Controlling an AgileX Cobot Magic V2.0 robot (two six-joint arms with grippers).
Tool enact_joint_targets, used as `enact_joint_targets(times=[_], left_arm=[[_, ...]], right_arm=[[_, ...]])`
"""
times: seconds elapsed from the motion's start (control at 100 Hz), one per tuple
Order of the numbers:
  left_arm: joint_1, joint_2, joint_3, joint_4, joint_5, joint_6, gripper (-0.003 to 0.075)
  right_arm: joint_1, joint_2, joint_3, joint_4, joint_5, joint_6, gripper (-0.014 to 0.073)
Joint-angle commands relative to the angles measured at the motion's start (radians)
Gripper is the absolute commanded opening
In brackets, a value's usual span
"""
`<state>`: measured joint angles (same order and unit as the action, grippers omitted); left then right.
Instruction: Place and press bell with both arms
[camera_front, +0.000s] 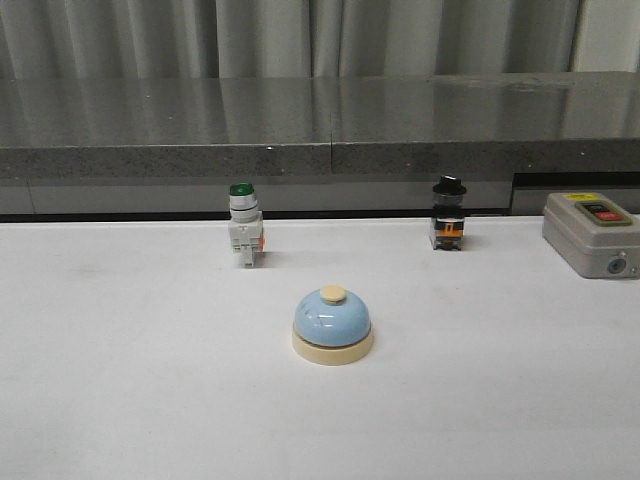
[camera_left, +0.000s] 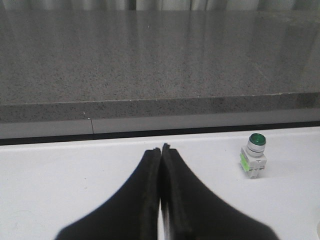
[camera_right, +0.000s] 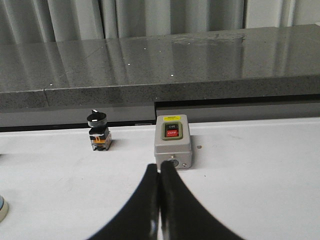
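- The bell (camera_front: 333, 324) sits upright on the white table (camera_front: 120, 400), near the middle, its cream button on top; bare tabletop lies on every side of it, and widest on the near side (no arm shows in the front view).
- The left gripper (camera_left: 161, 150) hangs over the left part of the table with its fingers pressed together and nothing between them.
- The right gripper (camera_right: 160, 167) is over the right part, fingers likewise together and holding nothing, its tips pointing at the grey box (camera_right: 173, 141).
- Farther back, left of the bell and well apart from it, stands the green-capped switch (camera_front: 244, 225).
- To the right at about the same depth is a black-knobbed switch (camera_front: 448, 213), then the grey box at the table's right edge.
- Behind all three runs the far edge of the table, and beyond it a dark stone counter (camera_front: 300, 130) with a grey curtain (camera_front: 280, 35) at the back.
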<state>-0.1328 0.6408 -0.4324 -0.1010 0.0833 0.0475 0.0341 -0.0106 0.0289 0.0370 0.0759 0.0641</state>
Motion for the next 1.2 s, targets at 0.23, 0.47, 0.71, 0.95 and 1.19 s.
enact_joint_targets(times=[0.23,0.47,0.71,0.95,1.19], left_arm=[[0.002,-0.269,0.272,0.095,-0.214,-0.003,-0.0021],[0.018,-0.487,0.4,0.127,-0.214,-0.003,-0.0021],[0.027,-0.634,0.468,0.15,-0.21,-0.016,-0.0021],[0.027,-0.677,0.484,0.201,-0.173,-0.09,-0.0021],[0.027,-0.677,0.484,0.209,-0.171,-0.132,-0.0021]], right_arm=[[-0.005,-0.018,-0.02,-0.006,-0.086,-0.002,-0.0064],[-0.005,-0.018,-0.02,-0.006,-0.086,-0.002,-0.0064],[-0.005,-0.018,-0.02,-0.006,-0.086,-0.002,-0.0064],[-0.005,-0.017,-0.02,-0.006,-0.086,-0.002,-0.0064],[-0.005,-0.015,-0.02,-0.006,-0.086,-0.002,-0.0064]])
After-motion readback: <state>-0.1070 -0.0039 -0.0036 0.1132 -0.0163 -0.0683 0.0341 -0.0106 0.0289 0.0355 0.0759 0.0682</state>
